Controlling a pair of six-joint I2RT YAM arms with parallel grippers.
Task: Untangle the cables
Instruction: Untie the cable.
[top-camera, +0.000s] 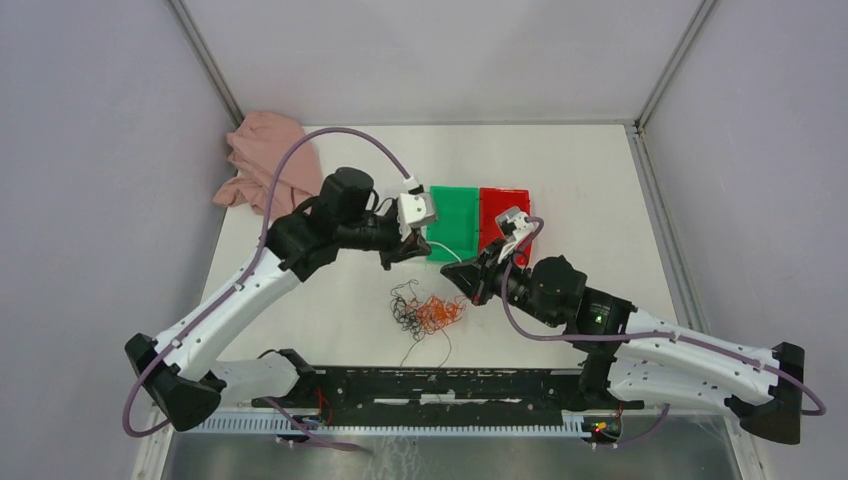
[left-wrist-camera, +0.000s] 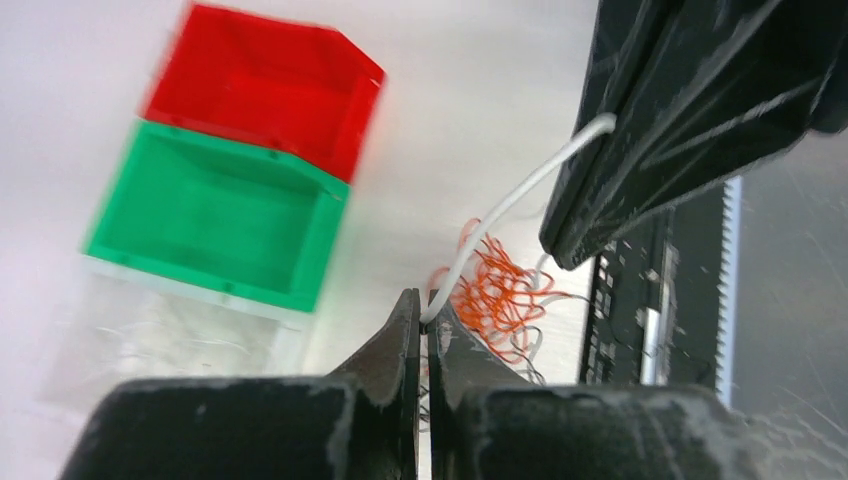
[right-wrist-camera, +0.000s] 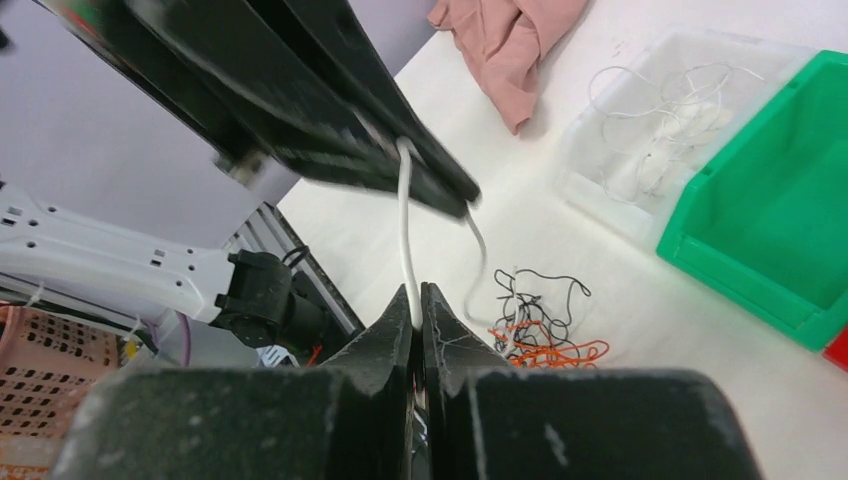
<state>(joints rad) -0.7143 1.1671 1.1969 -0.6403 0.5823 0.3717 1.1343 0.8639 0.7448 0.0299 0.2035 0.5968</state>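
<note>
Cables (top-camera: 428, 312): a loose wad of orange and black loops lay on the table (top-camera: 350, 330), in front of the bins and between the two arms.
White wire (left-wrist-camera: 520, 190): one strand was up off the wad — strung through the air from gripper to gripper, with a loose tail hanging past the left one toward the tangle.
Left gripper (left-wrist-camera: 422, 310): jaws pressed together on one end of the white wire, nothing else in them.
Right gripper (right-wrist-camera: 417, 300): jaws likewise clamped tight on the other end.
Bins: green bin (top-camera: 455, 222) and red bin (top-camera: 503, 210) sat side by side beyond the wad; the clear bin (right-wrist-camera: 610, 205) next to the green one held pale wires.
Risk, slip: the strand looked thin and smooth, so pulling apart could have drawn it out of either pinch.
Risk, drag: if the tail was caught in the orange loops — I couldn't tell — lifting might have hauled the whole wad up and tightened the knot.
Risk, snap: two firm grips pulling opposite ways could have stretched or broken so fine a wire.
Risk, collision: the fingertips sat close together, and a careless swing might have knocked them.
</note>
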